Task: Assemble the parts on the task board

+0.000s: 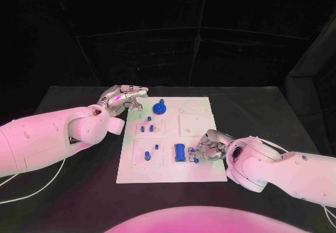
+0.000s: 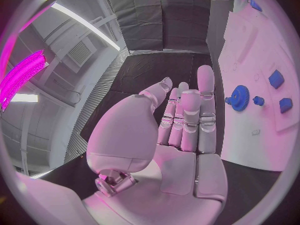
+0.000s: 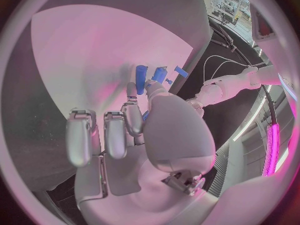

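Assembly looks partway: several parts (image 1: pixel 147 128) stand in the task board (image 1: pixel 199 174); right hand (image 1: pixel 210 145) pinches a small blue part (image 1: pixel 195 158) lower right, left hand (image 1: pixel 123 98) partly open, empty

Matt white task board (image 1: pixel 199 167), glossy blue plastic parts (image 1: pixel 180 153) (black table (image 1: pixel 280 111) matt)

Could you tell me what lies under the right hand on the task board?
The right hand rests over the task board beside a long blue part, with small blue parts at its fingertips. Whether it pinches one, and what its palm covers, is hidden.
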Robot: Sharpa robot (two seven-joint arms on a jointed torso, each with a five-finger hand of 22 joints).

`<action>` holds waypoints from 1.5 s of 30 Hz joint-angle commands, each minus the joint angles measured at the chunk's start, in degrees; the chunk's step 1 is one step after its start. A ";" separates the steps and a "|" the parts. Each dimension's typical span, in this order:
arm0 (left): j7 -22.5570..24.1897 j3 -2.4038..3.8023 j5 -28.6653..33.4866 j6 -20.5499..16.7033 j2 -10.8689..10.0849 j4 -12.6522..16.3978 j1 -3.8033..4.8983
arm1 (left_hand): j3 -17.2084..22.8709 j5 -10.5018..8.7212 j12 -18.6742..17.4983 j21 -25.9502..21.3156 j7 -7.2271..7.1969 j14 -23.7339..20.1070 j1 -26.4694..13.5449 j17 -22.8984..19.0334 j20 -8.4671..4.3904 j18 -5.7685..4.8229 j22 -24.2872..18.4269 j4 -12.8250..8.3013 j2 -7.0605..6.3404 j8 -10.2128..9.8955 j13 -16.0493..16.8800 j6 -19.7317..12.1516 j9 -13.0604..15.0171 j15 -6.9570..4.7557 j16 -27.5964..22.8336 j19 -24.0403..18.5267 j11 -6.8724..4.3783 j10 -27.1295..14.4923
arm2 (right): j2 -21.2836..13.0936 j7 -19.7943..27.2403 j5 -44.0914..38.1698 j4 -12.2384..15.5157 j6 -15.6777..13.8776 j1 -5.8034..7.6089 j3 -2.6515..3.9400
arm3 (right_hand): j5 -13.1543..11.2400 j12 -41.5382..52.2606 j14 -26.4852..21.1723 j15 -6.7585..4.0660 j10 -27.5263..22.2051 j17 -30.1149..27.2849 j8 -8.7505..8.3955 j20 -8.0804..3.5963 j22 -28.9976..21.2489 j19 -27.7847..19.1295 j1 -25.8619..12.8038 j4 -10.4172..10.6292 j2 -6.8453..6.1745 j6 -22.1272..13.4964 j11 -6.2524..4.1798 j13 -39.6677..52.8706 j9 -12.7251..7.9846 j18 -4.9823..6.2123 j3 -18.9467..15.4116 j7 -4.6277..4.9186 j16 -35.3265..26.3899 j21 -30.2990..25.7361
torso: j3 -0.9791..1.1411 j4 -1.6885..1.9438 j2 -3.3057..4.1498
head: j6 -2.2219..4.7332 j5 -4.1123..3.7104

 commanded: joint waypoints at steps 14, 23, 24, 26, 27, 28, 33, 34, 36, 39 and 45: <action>0.11 0.04 -0.20 0.88 0.10 0.14 0.08 | 0.06 0.21 0.16 -0.23 0.03 -0.31 0.46 -0.05 0.42 0.36 -0.07 -0.36 0.31 0.25 -0.07 -0.46 0.03 0.08 0.00 -0.13 0.06 -0.38 | 1.79 -2.69 -2.16 -1.27 0.04 0.08 0.04 | -0.37 -0.86 4.13 -0.58 0.46 6.20 0.50 -0.69 10.74 3.19 -1.37 0.72 0.50 0.75 -0.18 -0.57 0.61 -0.55 -0.04 -0.23 0.33 0.24 | -0.06 0.01 -0.05 | -0.03 -0.03; 0.04 0.04 -0.20 0.98 0.05 0.18 0.08 | 0.06 0.21 0.16 -0.23 0.03 -0.31 0.46 -0.05 0.42 0.36 -0.07 -0.36 0.31 0.25 -0.07 -0.46 0.03 0.08 0.00 -0.13 0.06 -0.38 | 2.10 -3.23 -2.97 -1.75 0.36 0.08 0.04 | -0.66 -0.19 4.12 -0.73 0.92 6.21 1.05 -0.84 10.74 3.19 -3.45 1.12 0.88 1.54 -0.37 0.00 1.51 -0.55 -0.99 -0.51 0.32 0.22 | -0.04 -0.06 0.01 | -0.11 -0.05; 0.03 0.04 -0.20 0.99 0.05 0.18 0.08 | 0.06 0.21 0.16 -0.23 0.03 -0.31 0.46 -0.05 0.42 0.36 -0.07 -0.36 0.31 0.25 -0.07 -0.46 0.03 0.08 0.00 -0.13 0.06 -0.38 | 2.13 -3.24 -3.02 -1.75 0.37 0.08 0.04 | -0.99 -0.10 4.12 -0.75 0.97 6.22 1.14 -0.87 10.76 3.20 -4.00 1.19 0.77 1.63 -0.39 0.09 1.66 -0.55 -1.40 -0.53 0.32 0.23 | -0.04 -0.04 0.00 | -0.11 -0.04; 0.01 0.04 -0.22 1.00 0.04 0.18 0.08 | 0.06 0.21 0.16 -0.23 0.03 -0.31 0.46 -0.05 0.42 0.36 -0.07 -0.36 0.31 0.25 -0.07 -0.46 0.03 0.08 0.00 -0.13 0.06 -0.38 | 2.16 -3.28 -3.15 -1.73 0.36 0.08 0.04 | -1.46 -0.06 4.11 -0.78 1.03 6.23 1.24 -0.90 10.74 3.19 -4.95 1.23 0.71 1.69 -0.41 0.17 1.91 -0.55 -2.15 -0.55 0.31 0.22 | -0.01 -0.01 -0.02 | -0.04 -0.09; 0.00 0.04 -0.26 1.00 0.03 0.18 0.08 | 0.06 0.21 0.16 -0.23 0.03 -0.31 0.46 -0.05 0.42 0.36 -0.07 -0.36 0.31 0.25 -0.07 -0.46 0.03 0.08 0.00 -0.13 0.06 -0.38 | 2.17 -3.30 -3.22 -1.71 0.35 0.08 0.04 | -1.63 -0.03 4.12 -0.79 1.06 6.25 1.28 -0.92 10.77 3.21 -5.26 1.21 0.79 1.70 -0.43 0.22 2.01 -0.56 -2.42 -0.57 0.32 0.23 | -0.02 -0.01 -0.02 | -0.05 -0.09; 0.00 0.04 -0.31 1.00 0.02 0.18 0.08 | 0.06 0.21 0.16 -0.23 0.03 -0.31 0.46 -0.05 0.42 0.36 -0.07 -0.36 0.31 0.25 -0.07 -0.46 0.03 0.08 0.00 -0.13 0.06 -0.38 | 2.19 -3.31 -3.30 -1.70 0.33 0.08 0.04 | -1.72 0.04 4.12 -0.81 1.09 6.28 1.31 -0.93 10.77 3.21 -5.47 1.21 0.90 1.72 -0.44 0.29 2.10 -0.56 -2.61 -0.59 0.34 0.23 | -0.03 0.00 -0.05 | -0.10 -0.12; -0.03 0.04 -0.43 1.00 0.00 0.20 0.08 | 0.06 0.21 0.16 -0.23 0.03 -0.31 0.46 -0.05 0.42 0.36 -0.07 -0.36 0.31 0.25 -0.07 -0.46 0.03 0.08 0.00 -0.13 0.06 -0.38 | 2.18 -3.33 -3.49 -1.64 0.33 0.08 0.04 | -4.36 0.18 4.13 -0.82 1.22 6.32 1.53 -0.98 10.81 3.23 -7.60 1.26 1.35 1.83 -0.48 0.53 2.68 -0.56 -4.43 -0.65 0.34 0.24 | -0.01 -0.02 -0.05 | -0.09 -0.09; -0.05 0.04 -0.44 1.02 0.00 0.20 0.08 | 0.06 0.21 0.16 -0.23 0.03 -0.31 0.46 -0.05 0.42 0.36 -0.07 -0.36 0.31 0.25 -0.07 -0.46 0.03 0.08 0.00 -0.13 0.06 -0.38 | 2.16 -3.32 -3.51 -1.62 0.38 0.08 0.04 | -4.92 0.23 4.13 -0.84 1.25 6.34 1.54 -0.98 10.82 3.23 -7.81 1.23 1.46 1.81 -0.49 0.59 2.79 -0.57 -4.73 -0.66 0.34 0.24 | -0.02 -0.03 -0.06 | -0.11 -0.07; -0.08 0.04 -0.46 1.04 -0.01 0.21 0.08 | 0.02 0.20 0.23 -0.26 0.05 -0.40 0.39 -0.22 0.43 0.35 -0.09 -0.38 0.30 0.29 -0.09 -0.51 0.03 0.09 -0.01 -0.13 0.09 -0.47 | 2.12 -3.31 -3.54 -1.55 0.47 0.08 0.04 | -5.68 0.24 4.13 -0.86 1.28 6.35 1.57 -0.99 10.83 3.24 -8.15 1.20 1.51 1.75 -0.50 0.66 2.99 -0.57 -5.35 -0.68 0.34 0.25 | 0.00 -0.02 -0.07 | -0.13 -0.10; -0.11 0.04 -0.47 1.05 -0.02 0.20 0.08 | 0.01 0.20 0.25 -0.27 0.06 -0.41 0.38 -0.25 0.43 0.35 -0.10 -0.39 0.30 0.30 -0.09 -0.52 0.03 0.10 -0.01 -0.13 0.09 -0.49 | 1.98 -3.24 -3.57 -1.40 0.52 0.08 0.04 | -7.43 0.33 4.14 -0.87 1.34 6.38 1.65 -1.00 10.84 3.24 -9.09 1.28 1.56 1.74 -0.52 0.81 3.34 -0.57 -6.59 -0.71 0.34 0.24 | -0.01 -0.03 -0.08 | -0.15 -0.13; -0.13 0.04 -0.48 1.07 -0.02 0.19 0.08 | 0.01 0.20 0.25 -0.27 0.06 -0.41 0.38 -0.25 0.43 0.35 -0.10 -0.39 0.30 0.30 -0.09 -0.52 0.03 0.10 -0.01 -0.13 0.09 -0.49 | 1.13 -1.72 -3.57 -1.06 -0.22 0.08 0.04 | -8.21 0.26 4.13 -0.89 1.34 6.37 1.67 -1.01 10.91 3.28 -9.36 1.14 1.81 1.64 -0.54 0.85 3.61 -0.58 -7.34 -0.75 0.32 0.28 | 0.00 -0.07 -0.07 | 0.03 -0.18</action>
